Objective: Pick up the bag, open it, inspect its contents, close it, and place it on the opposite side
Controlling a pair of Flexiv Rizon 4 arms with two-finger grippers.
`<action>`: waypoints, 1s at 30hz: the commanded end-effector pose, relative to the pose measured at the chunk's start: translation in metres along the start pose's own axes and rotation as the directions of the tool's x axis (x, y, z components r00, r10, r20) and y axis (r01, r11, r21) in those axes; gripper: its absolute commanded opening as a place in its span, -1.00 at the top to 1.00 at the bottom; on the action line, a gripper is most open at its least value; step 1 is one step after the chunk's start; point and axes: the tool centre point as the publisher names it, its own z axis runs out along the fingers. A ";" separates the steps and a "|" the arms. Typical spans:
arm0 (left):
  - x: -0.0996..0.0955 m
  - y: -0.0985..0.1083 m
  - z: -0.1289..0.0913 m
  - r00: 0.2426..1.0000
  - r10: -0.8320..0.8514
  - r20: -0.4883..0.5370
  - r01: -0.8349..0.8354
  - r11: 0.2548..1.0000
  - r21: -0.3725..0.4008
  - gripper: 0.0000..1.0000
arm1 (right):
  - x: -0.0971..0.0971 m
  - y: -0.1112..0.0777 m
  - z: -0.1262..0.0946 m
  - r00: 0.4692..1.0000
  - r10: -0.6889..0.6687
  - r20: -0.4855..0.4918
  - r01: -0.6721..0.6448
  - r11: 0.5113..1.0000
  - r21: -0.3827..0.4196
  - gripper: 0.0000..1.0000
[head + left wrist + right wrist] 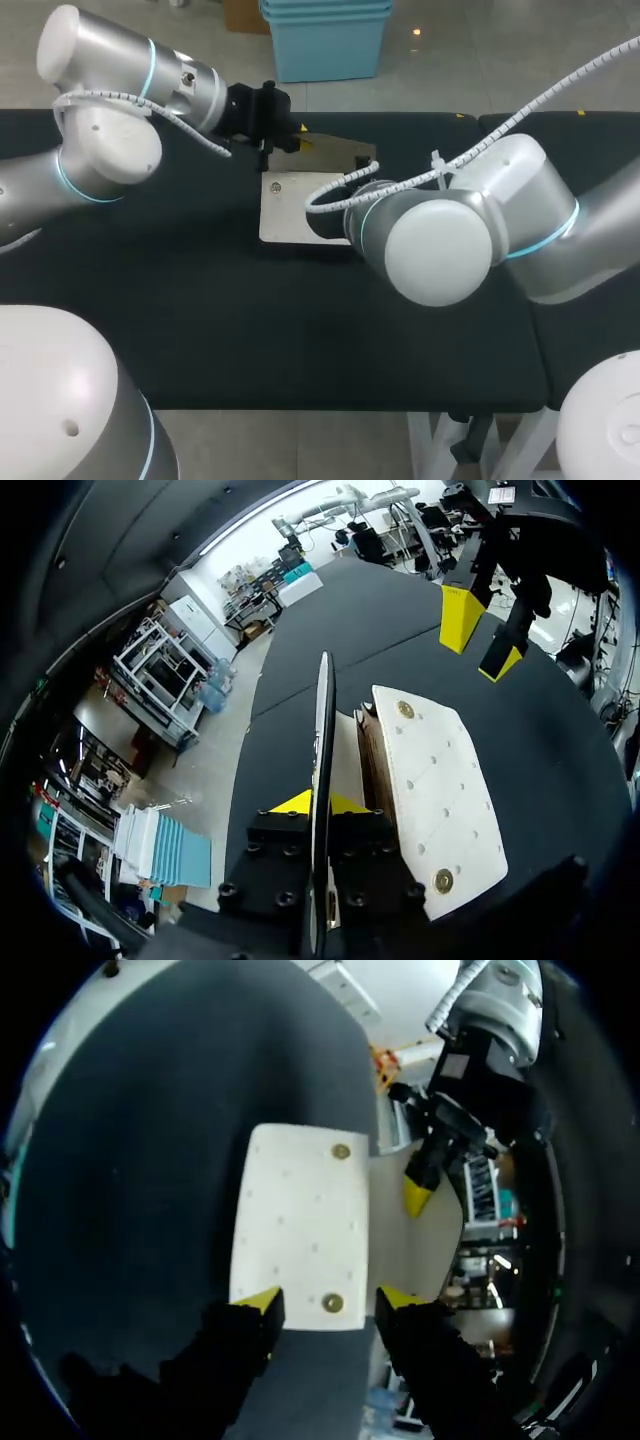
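Note:
The bag [295, 205] lies on the black table, its cream front panel with brass studs [300, 1225] facing up. My left gripper [322, 805] is shut on a thin dark edge of the bag [322, 730], seen edge-on between its yellow tips. In the head view this gripper [288, 138] sits at the bag's far side. My right gripper [328, 1300] stands open over the near edge of the front panel, one yellow tip on each side. From the left wrist it hangs above the table [482, 640], clear of the bag. In the head view its fingers are hidden behind its own wrist [440, 245].
The black table top [200, 320] spreads wide to the left and front of the bag. A second black table [570, 135] adjoins it on the right, with a seam between them.

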 end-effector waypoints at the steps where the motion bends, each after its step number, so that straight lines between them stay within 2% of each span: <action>1: 0.000 -0.008 -0.018 1.000 0.005 0.004 -0.005 1.000 0.007 1.00 | -0.002 -0.003 -0.004 0.826 0.016 0.563 0.024 0.998 -0.064 1.00; 14: -0.002 -0.012 -0.024 1.000 -0.011 -0.001 0.011 1.000 0.010 1.00 | -0.025 -0.005 -0.001 0.818 0.043 0.573 0.018 0.995 -0.100 1.00; 20: 0.000 -0.015 -0.029 1.000 -0.019 0.017 0.018 1.000 0.023 1.00 | -0.038 -0.003 0.012 0.812 0.043 0.582 0.027 0.994 -0.110 1.00; 30: 0.005 -0.019 -0.033 0.999 0.004 0.047 -0.004 1.000 0.003 1.00 | -0.043 -0.002 0.031 0.805 0.043 0.592 0.036 0.992 -0.120 1.00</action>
